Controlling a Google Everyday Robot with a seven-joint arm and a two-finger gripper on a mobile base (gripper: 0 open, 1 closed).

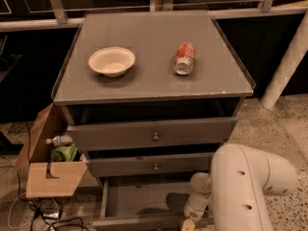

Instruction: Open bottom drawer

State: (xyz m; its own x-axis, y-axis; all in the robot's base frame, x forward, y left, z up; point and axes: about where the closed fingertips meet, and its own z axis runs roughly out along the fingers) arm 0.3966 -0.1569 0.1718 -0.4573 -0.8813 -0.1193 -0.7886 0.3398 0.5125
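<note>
Gripper (187, 223) at open bottom drawer (139, 197), cardboard box (48, 177) nearby.

- On the bench (149, 83): bowl (111, 61) at left, can (184, 58) at right, well apart.
- Under its top, stacked: top drawer (120, 134), middle drawer (125, 166), bottom drawer (144, 198) lowest, sticking out farthest forward.
- End effector (187, 223) low at the right end of the bottom drawer's front edge; arm (245, 186) just right of it, before the bench.
- Left of the bench, on the floor (279, 129): box (53, 179) with a bottle (58, 140) inside; cables (48, 218) before it.
</note>
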